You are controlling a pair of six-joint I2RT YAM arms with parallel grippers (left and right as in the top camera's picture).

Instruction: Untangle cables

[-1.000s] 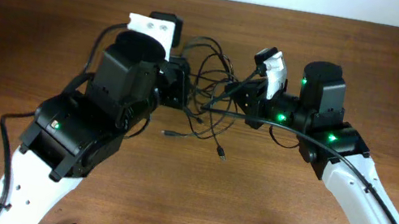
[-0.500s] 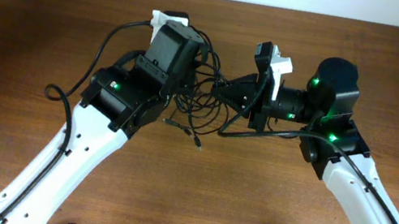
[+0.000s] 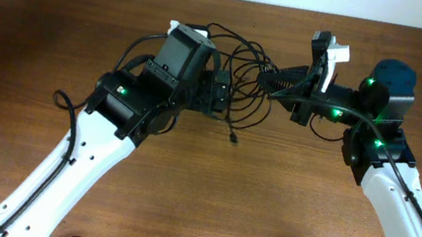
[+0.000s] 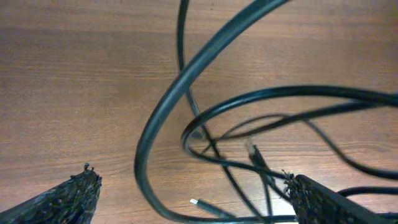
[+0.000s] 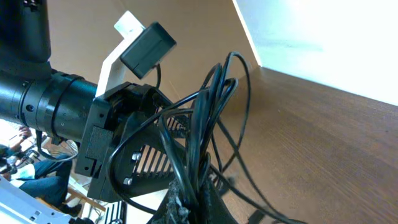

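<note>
While the left gripper (image 4: pixel 189 199) stands wide, gripping nothing, its wrist view shows two plug ends (image 4: pixel 250 149) among the cables (image 4: pixel 161 118) looping over the table (image 4: pixel 62 74). Right gripper (image 5: pixel 186 196) is clamped on a cable bundle; overhead shows one tangle between the two arms (image 3: pixel 102 143), toward the table's far edge.

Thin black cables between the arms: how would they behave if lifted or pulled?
Probably floppy: the thin black cables sag in loose loops rather than straight runs. Likely light: the right fingers hold a whole bundle in one pinch. The loops cross each other, so pulling one may drag others along.
</note>
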